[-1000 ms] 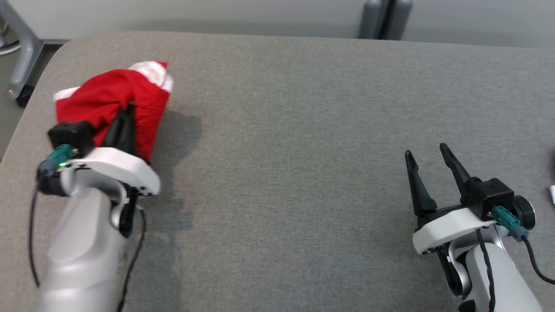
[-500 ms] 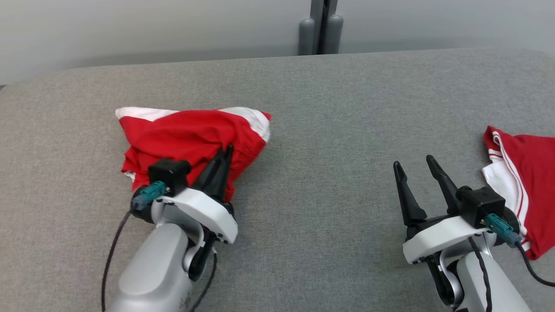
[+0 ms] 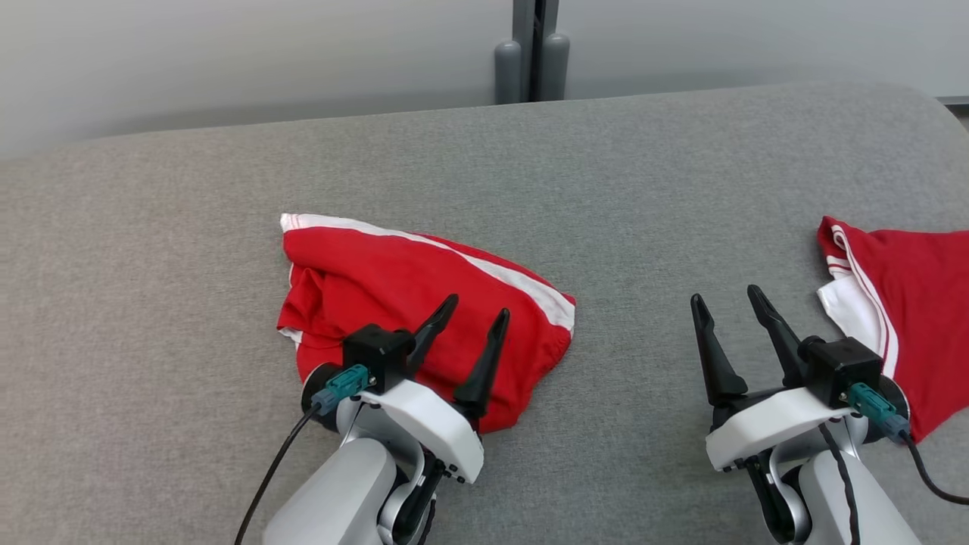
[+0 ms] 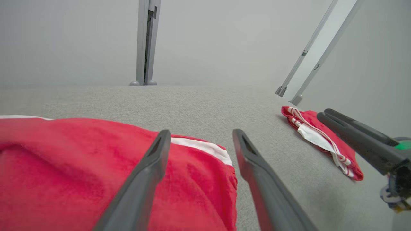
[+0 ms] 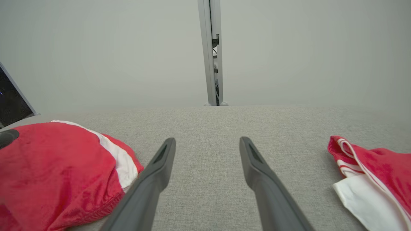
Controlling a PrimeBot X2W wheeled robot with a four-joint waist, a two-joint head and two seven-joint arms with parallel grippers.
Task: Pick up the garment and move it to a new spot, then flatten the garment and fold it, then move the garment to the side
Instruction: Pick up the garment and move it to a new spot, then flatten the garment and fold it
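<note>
Red garment [image 3: 378,272] beneath open left claw [image 3: 478,306]

Worktop [image 3: 484,166]: grey woven cover, far right corner rounded. Right-hand garment [image 3: 923,303], red with white trim and stripes, lies folded at the worktop's right edge. Grey post [image 3: 524,30] stands behind the far edge, against a pale wall [image 3: 227,60].

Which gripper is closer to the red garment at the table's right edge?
Right: the right gripper sits beside the right-edge garment; the left gripper is over the middle garment.
</note>
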